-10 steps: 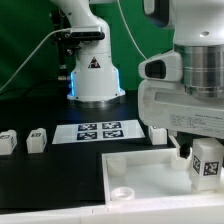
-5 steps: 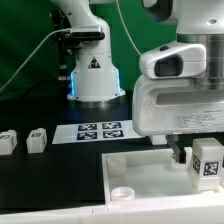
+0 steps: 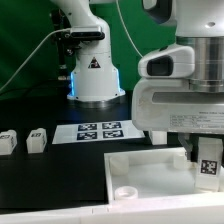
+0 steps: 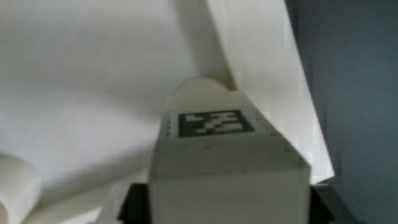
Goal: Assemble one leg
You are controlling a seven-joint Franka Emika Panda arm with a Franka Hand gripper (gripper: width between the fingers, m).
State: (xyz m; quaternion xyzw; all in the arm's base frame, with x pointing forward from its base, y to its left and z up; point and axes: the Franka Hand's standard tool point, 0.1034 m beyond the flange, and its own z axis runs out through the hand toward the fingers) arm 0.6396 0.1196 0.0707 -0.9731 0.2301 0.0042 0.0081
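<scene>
Gripper (image 3: 208, 160) clamped on the leg (image 3: 210, 166), at the exterior view's right edge, low over the large flat white board (image 3: 150, 172). Dark fingers (image 3: 192, 153) pointing down, flanking the leg; tag face of the leg turned toward the exterior camera. In the wrist view, same leg (image 4: 221, 150) held between two dark finger pads (image 4: 128, 202), tagged face up toward the lens, far end close to a raised white rim of the board (image 4: 258, 60); contact with the board not clear. Round corner socket (image 3: 122, 191) on the board's near corner at the exterior view's left, well apart from the held leg. Marker board (image 3: 98, 131) flat on the black table (image 3: 50, 170), just beyond the furniture board, in front of the arm base (image 3: 92, 75). Two more legs (image 3: 8, 142) (image 3: 37, 139) lying on the table at the exterior view's left, side by side, apart from each other and from the marker board.
</scene>
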